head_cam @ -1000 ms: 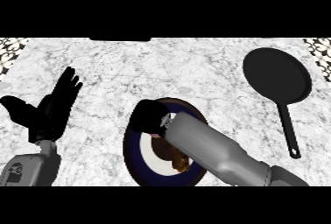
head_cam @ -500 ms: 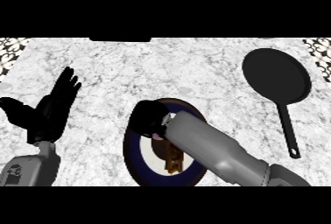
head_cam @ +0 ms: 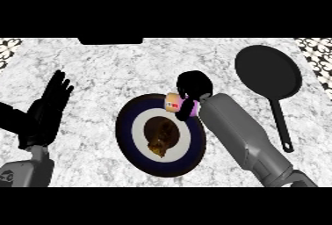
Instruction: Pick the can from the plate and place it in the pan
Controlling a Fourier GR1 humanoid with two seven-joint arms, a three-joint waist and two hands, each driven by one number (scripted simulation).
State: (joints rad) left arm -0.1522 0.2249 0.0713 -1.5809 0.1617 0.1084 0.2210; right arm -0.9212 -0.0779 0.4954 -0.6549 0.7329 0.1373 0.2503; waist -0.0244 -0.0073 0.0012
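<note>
Nearest you, the left hand [head_cam: 45, 112] rests open at the left edge, fingers straight and pointing up. Beside it on the marbled tabletop [head_cam: 103, 70] lies the plate [head_cam: 139, 149], dark-rimmed with a white ring and a brown patch at its centre. At the plate's upper right edge your right hand [head_cam: 193, 88] has its fingers curled round the can [head_cam: 174, 102] (its pale orange end with a red mark and part of its purple body show), and you cannot tell whether the can touches the rim. Farthest, at upper right, the pan [head_cam: 267, 70] sits apart from the hand, handle pointing toward you.
</note>
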